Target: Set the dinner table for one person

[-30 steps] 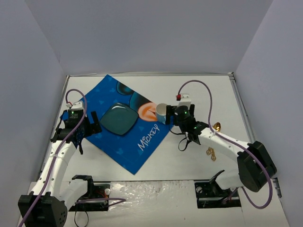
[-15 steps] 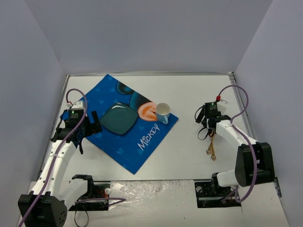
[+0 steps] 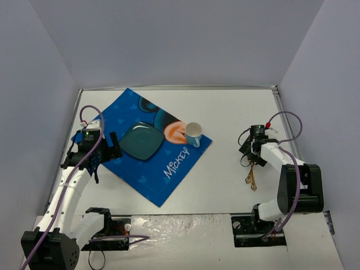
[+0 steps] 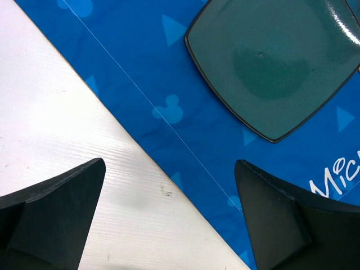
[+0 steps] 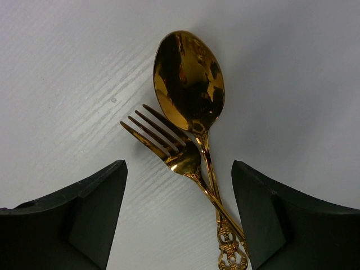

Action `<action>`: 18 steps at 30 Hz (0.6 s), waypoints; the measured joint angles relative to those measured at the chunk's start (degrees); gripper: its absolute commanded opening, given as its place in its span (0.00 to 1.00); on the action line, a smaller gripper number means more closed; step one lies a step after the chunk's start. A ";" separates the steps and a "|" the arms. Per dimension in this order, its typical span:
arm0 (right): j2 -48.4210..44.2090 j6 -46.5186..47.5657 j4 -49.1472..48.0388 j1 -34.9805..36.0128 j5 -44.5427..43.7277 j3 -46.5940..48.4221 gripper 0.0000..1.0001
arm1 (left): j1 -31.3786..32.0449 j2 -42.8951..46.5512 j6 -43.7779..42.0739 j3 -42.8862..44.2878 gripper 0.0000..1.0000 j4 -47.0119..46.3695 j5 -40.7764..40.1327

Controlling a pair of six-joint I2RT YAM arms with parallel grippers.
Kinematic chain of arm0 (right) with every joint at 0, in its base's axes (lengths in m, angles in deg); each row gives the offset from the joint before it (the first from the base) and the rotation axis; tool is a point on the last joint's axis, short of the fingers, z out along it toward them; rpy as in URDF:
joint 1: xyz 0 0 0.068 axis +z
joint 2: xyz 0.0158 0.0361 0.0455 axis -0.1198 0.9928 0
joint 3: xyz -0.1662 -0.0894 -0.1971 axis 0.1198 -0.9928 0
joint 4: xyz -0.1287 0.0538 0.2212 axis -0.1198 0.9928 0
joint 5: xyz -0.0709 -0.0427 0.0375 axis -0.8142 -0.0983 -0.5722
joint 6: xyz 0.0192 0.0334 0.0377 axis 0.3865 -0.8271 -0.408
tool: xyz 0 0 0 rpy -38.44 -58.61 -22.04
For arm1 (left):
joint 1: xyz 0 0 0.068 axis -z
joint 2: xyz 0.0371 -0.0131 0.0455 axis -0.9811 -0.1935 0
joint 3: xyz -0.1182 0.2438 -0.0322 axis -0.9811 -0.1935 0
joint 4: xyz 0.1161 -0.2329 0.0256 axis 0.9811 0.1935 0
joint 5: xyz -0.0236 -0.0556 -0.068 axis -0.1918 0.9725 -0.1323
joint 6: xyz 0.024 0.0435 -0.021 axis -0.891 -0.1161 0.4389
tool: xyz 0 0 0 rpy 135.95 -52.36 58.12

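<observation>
The white dinner table (image 3: 225, 185) spans the whole bench. A blue Mickey placemat (image 3: 169, 169) lies skewed over its far-left part, one corner pointing at the near edge. The left gripper (image 4: 170, 169) hovers over the mat's left border, fingers spread wide, holding nothing. Near the right edge, the right gripper (image 5: 179, 169) is equally wide open and empty above the cutlery. A teal plate (image 3: 140, 142) sits mid-mat and a cup (image 3: 193, 133) at its right corner. The gold spoon (image 5: 188, 79) and fork (image 5: 169, 146) touch, handles crossing.

Fork (image 5: 171, 147) crossing spoon (image 5: 188, 79) between spread right jaws; dinner table (image 5: 67, 67) bare alongside.
</observation>
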 measured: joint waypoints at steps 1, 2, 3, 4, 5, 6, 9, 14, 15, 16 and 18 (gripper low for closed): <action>0.11 -0.08 0.00 0.00 0.23 -0.33 0.69 | 0.05 0.00 0.00 0.00 0.97 0.00 0.08; 0.21 -0.15 0.00 -0.01 0.42 -0.64 0.68 | 0.09 0.00 0.00 0.00 0.97 0.00 0.15; 0.21 -0.20 0.00 -0.04 0.48 -0.90 0.66 | 0.11 0.00 0.00 0.00 0.97 0.00 0.19; 0.20 -0.25 0.00 -0.08 0.53 -1.09 0.66 | 0.13 0.00 0.00 0.00 0.97 0.00 0.23; 0.19 -0.29 0.00 -0.13 0.56 -1.20 0.65 | 0.14 0.00 0.00 0.00 0.97 0.00 0.28; 0.18 -0.33 0.00 -0.17 0.58 -1.30 0.64 | 0.15 0.00 0.00 0.00 0.97 0.00 0.33; -0.67 -0.03 0.00 -1.33 0.85 -1.33 0.59 | 0.15 0.00 0.00 0.00 0.97 0.00 0.36; -2.31 0.32 -0.16 -3.88 1.93 -1.45 0.52 | 0.15 0.00 0.00 0.00 0.97 0.00 0.36; -2.31 0.34 -0.25 -4.20 2.23 -1.64 0.50 | 0.15 0.00 0.00 0.00 0.97 0.00 0.36; -2.31 0.36 -0.27 -4.29 2.83 -1.93 0.49 | 0.15 0.00 0.00 0.00 0.97 0.00 0.36; -2.31 0.48 -0.24 -4.29 3.84 -2.63 0.47 | 0.15 0.00 0.00 0.00 0.97 0.00 0.36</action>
